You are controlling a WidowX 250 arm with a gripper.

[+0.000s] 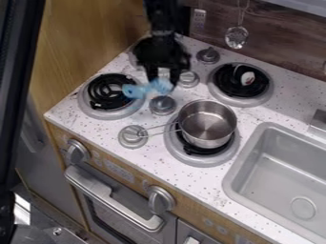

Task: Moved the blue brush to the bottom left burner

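One speckled counter [66,116], with an oven [115,220] below its front edge and a grey sink [283,164] sunk into its right side. Then a black gripper [164,84], hanging down from the top edge of the view. Next, a left burner [102,113] and, right of it, a front burner [202,159] bearing a pot [208,119]. Last, the brush [147,89], blue, held between the gripper's fingertips near its right end. Lies with its long axis roughly left to right across the view, right end slightly higher; points its left end over the left burner's right rim. Cannot tell which end bears bristles.
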